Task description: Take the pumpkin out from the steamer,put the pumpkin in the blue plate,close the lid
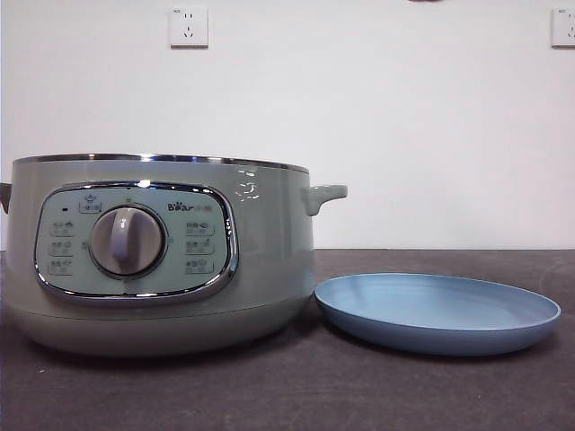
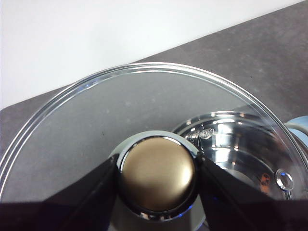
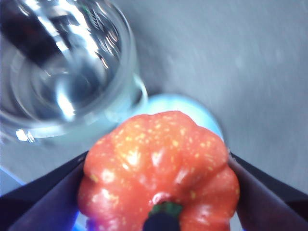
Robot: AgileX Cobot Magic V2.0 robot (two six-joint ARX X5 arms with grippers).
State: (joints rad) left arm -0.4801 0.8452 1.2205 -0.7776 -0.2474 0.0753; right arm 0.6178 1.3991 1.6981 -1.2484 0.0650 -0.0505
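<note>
Front: steamer (image 1: 162,256) uncovered toward table's left edge, plate (image 1: 437,312) empty just right of it.
Left wrist: left pincer (image 2: 157,175) pinches lid (image 2: 144,130) knob, lid held aloft.
Right wrist: right pincer (image 3: 159,187) clamps pumpkin (image 3: 159,168) above plate; blurred. Early release could roll it off.

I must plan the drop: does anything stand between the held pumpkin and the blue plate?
Nothing visible does. The right gripper holds the pumpkin above the plate, which lies bare beside the steamer.
</note>
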